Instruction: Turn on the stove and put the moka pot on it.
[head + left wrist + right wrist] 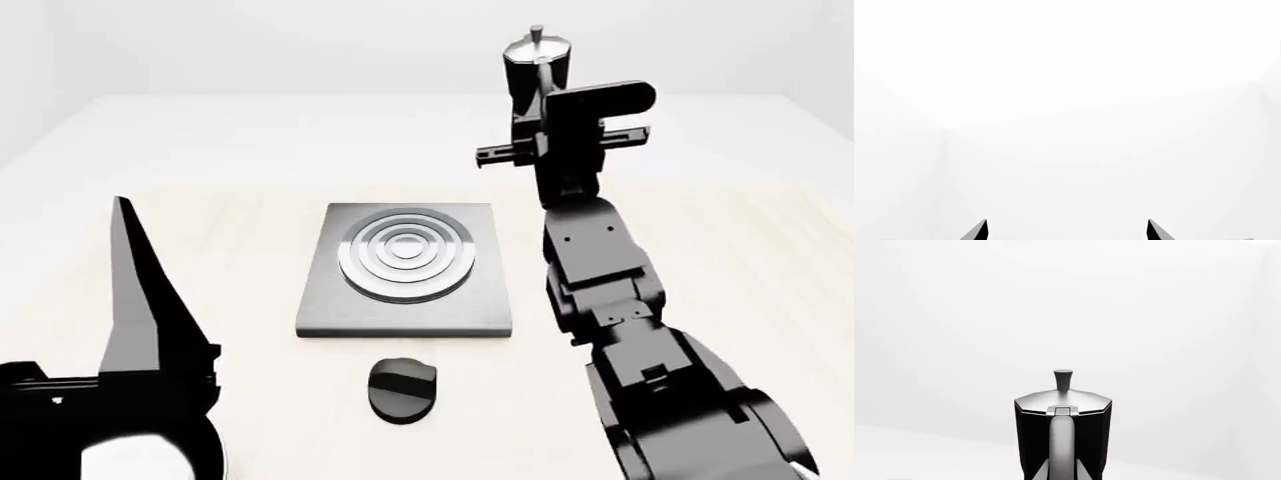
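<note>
The grey square stove (407, 305), with ring burner (408, 254), lies flat mid-table. Its round black knob (402, 388) sits apart, just in front of it. The black moka pot (534, 55) with silvery lid is held high beyond the stove's far right corner. In the right wrist view the moka pot (1031, 435) turns its grey handle (1062, 440) toward the camera. My right gripper (1062, 473) is shut on that handle; the pot's base is hidden. My left gripper (1067, 230) stands open over blank white, holding nothing. One of its fingers (134, 290) rises left of the stove.
The pale wooden table (747, 260) spreads around the stove. My right arm (607, 290) stretches along the stove's right side. White surface (267, 130) lies beyond the table.
</note>
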Available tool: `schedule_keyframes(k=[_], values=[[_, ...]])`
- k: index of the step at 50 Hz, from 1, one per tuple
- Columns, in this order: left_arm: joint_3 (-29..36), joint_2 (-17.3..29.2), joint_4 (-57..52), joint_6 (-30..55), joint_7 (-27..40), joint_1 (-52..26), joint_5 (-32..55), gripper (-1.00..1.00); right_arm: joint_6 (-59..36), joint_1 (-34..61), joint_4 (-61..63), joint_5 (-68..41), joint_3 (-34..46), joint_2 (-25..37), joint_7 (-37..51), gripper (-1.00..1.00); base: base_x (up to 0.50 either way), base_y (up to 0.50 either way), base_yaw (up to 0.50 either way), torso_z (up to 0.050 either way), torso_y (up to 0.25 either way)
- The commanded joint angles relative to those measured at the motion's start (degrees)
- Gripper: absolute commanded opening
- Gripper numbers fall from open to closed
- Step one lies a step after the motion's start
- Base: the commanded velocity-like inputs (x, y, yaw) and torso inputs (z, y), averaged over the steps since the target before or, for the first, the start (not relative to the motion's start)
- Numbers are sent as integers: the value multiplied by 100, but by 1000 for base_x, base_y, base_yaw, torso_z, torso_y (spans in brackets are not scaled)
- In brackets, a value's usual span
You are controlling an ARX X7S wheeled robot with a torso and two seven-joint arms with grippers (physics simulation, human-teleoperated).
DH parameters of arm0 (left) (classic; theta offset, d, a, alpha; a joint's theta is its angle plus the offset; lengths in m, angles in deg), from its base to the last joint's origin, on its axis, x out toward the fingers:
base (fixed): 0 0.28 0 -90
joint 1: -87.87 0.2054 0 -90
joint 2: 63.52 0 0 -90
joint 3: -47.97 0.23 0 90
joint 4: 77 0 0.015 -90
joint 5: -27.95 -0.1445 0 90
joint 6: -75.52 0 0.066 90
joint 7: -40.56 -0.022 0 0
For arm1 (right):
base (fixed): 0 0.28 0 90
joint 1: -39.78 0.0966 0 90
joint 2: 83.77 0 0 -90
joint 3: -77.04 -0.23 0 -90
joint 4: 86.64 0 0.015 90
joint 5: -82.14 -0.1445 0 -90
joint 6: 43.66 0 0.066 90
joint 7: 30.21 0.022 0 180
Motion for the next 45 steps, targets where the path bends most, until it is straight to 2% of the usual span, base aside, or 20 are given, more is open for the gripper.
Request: schedule_keyframes(k=[1,11,22,27,36,45], values=[[62,-99,163,-35,-113,-83,44,100,229,232,-35,-891,1070,-120,-66,-100,0,0,-3,0,0],[86,-143,157,64,-159,-154,81,100,462,200,-34,-2027,1826,-121,-458,-100,0,0,0,0,1],[111,-192,176,136,-214,-217,109,100,996,156,-7,-4172,3979,-121,-499,-100,0,0,0,0,1],[102,-188,185,125,-212,-202,111,100,1137,232,22,-4848,4635,-121,-583,-100,0,0,0,0,2],[72,-147,207,69,-185,-118,99,100,1324,279,214,-5657,5525,-122,-527,-100,0,0,0,2,1],[49,-126,201,23,-138,-30,70,100,1458,322,416,-6070,6022,-122,-476,-100,0,0,0,0,1]])
